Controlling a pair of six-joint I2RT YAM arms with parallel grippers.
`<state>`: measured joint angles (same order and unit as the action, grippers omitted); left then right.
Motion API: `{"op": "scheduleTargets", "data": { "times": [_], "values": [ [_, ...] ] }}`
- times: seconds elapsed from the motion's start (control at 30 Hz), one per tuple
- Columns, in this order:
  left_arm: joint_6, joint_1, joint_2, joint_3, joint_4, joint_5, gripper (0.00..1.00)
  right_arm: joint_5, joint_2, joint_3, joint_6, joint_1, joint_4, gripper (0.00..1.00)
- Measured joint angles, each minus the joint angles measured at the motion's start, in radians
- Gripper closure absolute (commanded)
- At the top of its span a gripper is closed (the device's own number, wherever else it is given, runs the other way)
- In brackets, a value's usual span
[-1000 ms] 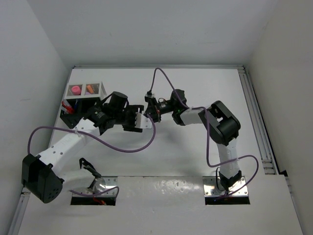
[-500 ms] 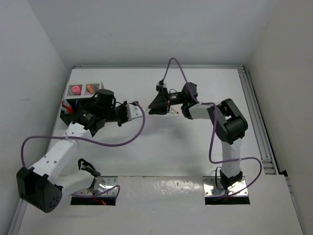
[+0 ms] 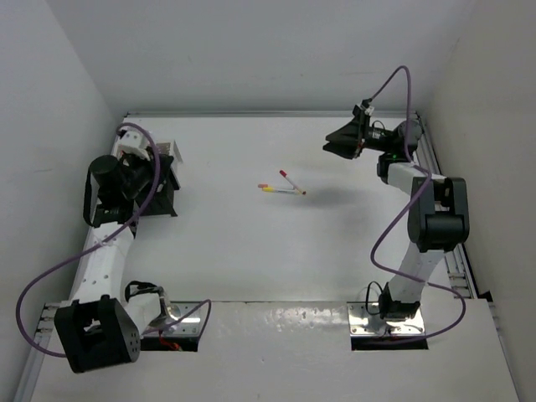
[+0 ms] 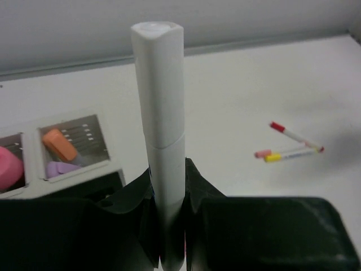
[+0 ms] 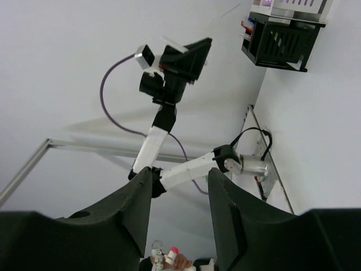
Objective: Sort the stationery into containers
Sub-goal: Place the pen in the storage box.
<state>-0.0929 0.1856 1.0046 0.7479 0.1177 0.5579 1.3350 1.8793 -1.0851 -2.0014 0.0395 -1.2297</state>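
Observation:
My left gripper [image 4: 167, 189] is shut on a white marker [image 4: 161, 113] that stands upright between its fingers. In the top view the left gripper [image 3: 141, 170] hangs over the black organizer [image 3: 164, 198] at the far left, with the marker's end [image 3: 133, 143] pointing back. The white perforated bin [image 4: 100, 130] holds an orange piece [image 4: 59, 144], a pink piece [image 4: 8, 169] and a pale purple piece. Three thin pens with red, pink and yellow caps [image 3: 280, 185] lie crossed mid-table, also in the left wrist view [image 4: 289, 144]. My right gripper [image 3: 339, 142] is open and empty, raised at the back right.
Purple cables loop from both arms over the table. The right wrist view looks across to the left arm and the organizer [image 5: 281, 37] from between its open fingers [image 5: 127, 217]. Walls close the table at the left, back and right. A metal rail [image 3: 435, 180] runs along the right edge.
My left gripper has swung from mid-table back to the organizer, carrying the white marker. My right gripper has pulled away to the back right, leaving the three pens uncovered on the table.

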Motion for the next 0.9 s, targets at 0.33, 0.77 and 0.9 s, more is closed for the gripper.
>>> {"op": "scheduleTargets", "data": {
  "times": [0.33,0.77,0.9],
  "values": [
    [-0.145,0.148,0.082,-0.053,0.247,0.016,1.0,0.13,-0.035,-0.096,-0.001,0.065,0.002,0.45],
    [-0.034,0.169,0.093,-0.079,0.213,-0.026,1.0,0.138,-0.197,-0.27,0.0,0.113,0.0,0.3],
    [-0.006,0.172,0.127,-0.102,0.24,-0.04,1.0,0.122,-0.257,-0.3,0.0,0.116,-0.012,0.3]
  ]
}}
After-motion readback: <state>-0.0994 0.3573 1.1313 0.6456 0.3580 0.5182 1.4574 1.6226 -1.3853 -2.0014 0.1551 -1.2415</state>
